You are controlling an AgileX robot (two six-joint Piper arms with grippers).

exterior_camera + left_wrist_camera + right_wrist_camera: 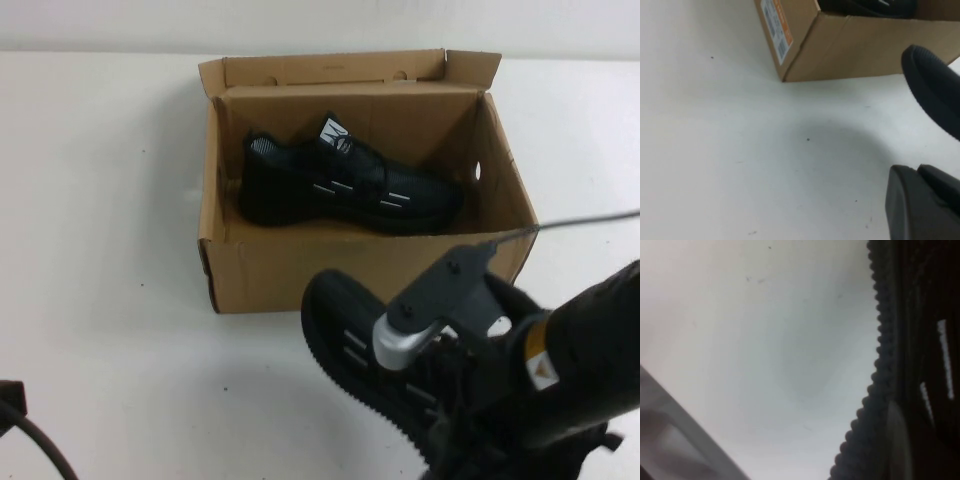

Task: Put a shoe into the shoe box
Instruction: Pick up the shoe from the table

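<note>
The brown cardboard shoe box (270, 270) stands open at mid table, its lid flap (330, 68) up at the back. One black sneaker (345, 185) lies on its side inside it. A second, identical shoe (345, 335) is in front of the box, toe pointing left, held off the table. My right gripper (445, 385) is shut on it; a finger (897, 440) presses against its side by the toothed sole (880, 355). My left gripper (922, 207) is raised at the near left, away from both. The held shoe's toe (935, 90) shows in the left wrist view.
The white table (110, 300) spreads bare to the left and in front of the box. The box's corner with an orange-and-blue label (776, 27) shows in the left wrist view. A thin cable (590, 220) runs above the right arm.
</note>
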